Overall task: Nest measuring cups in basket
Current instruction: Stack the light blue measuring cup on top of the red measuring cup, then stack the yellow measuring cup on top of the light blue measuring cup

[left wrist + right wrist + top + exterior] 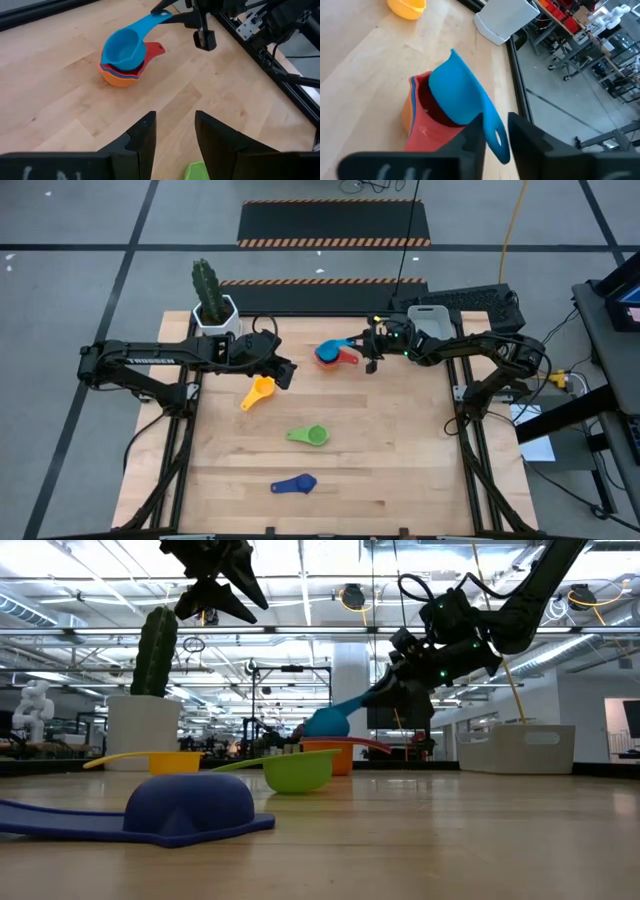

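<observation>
Right gripper (372, 352) is at the far side of the table (400, 470), approx. in the middle. Its fingers pinch the handle of a light blue cup (331, 349); this cup sits tilted on top of a stack w/ the red cup (346, 358) and the orange cup (116, 79) under it. Left gripper (283, 372) hangs above the table near the yellow cup (259, 392), fingers spread a little, nothing between them. Green cup (309, 436) lies alone nearer the table centre, and the dark blue cup (295, 484) is close to the front edge, bowl down in the low view. Basket (432, 318) stands at the far right corner, behind the right arm. Cactus pot (215, 315) is at the far left.
</observation>
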